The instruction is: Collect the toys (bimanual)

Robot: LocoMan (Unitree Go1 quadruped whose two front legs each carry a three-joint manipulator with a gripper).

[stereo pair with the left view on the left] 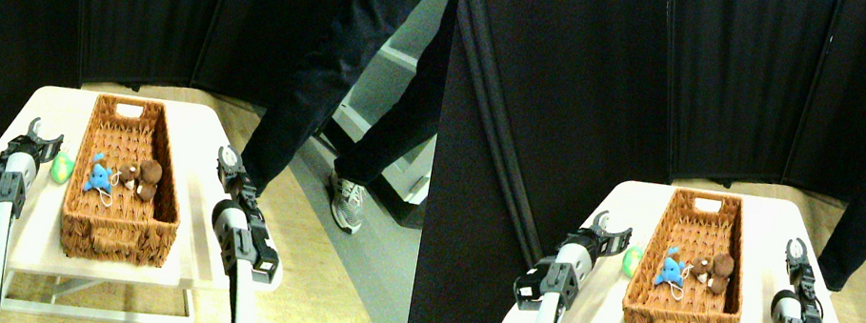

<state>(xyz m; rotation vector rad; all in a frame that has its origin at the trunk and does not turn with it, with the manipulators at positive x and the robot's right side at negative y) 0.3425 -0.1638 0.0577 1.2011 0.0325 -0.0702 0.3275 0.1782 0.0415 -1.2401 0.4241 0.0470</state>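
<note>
The left hand (44, 131), jaws spread wide and empty, sits just beside the green toy (62, 168), which lies toward the basket (125, 180); close squarely over it, clear of the wicker wall. The right hand (231, 160) looks open, empty. Blue toy (99, 175) and brown toy (147, 177) lie inside. Pale tabletop (34, 243), wooden floor; a person (352, 62) stands beyond.

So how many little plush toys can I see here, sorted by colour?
Blue toy, in the basket: 1
Brown toy, in the basket: 1
Green toy, on the table beside the basket: 1
Total: 3
</note>
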